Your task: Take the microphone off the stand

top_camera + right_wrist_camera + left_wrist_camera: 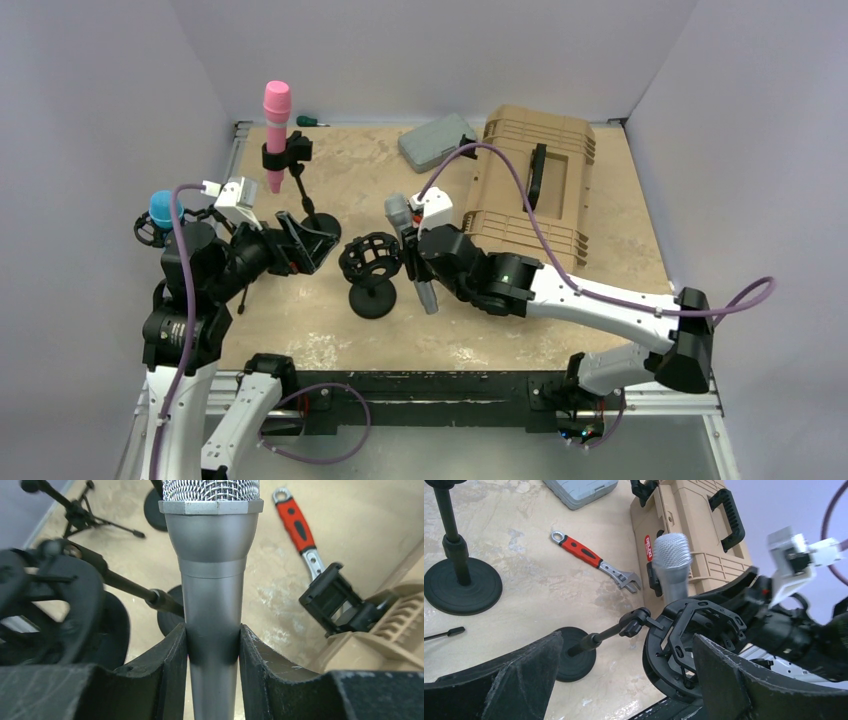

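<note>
A grey microphone (413, 262) with a mesh head is gripped round its body by my right gripper (420, 250), which is shut on it. It hangs tilted just right of the black ring-shaped shock mount (370, 258) on a short stand with a round base (372, 300), apart from the ring. In the right wrist view the microphone (212, 580) sits between my fingers (165, 660), with the mount (50, 605) to the left. My left gripper (305, 240) is open and empty just left of the mount. In the left wrist view the mount (694, 640) lies between its jaws, the microphone (671, 565) behind.
A pink microphone (276, 130) stands on a stand at the back left. A blue microphone (162, 208) sits on a tripod at the far left. A tan tool case (535, 185) and grey case (437, 142) lie at the back right. A red wrench (594, 560) lies by the tan case.
</note>
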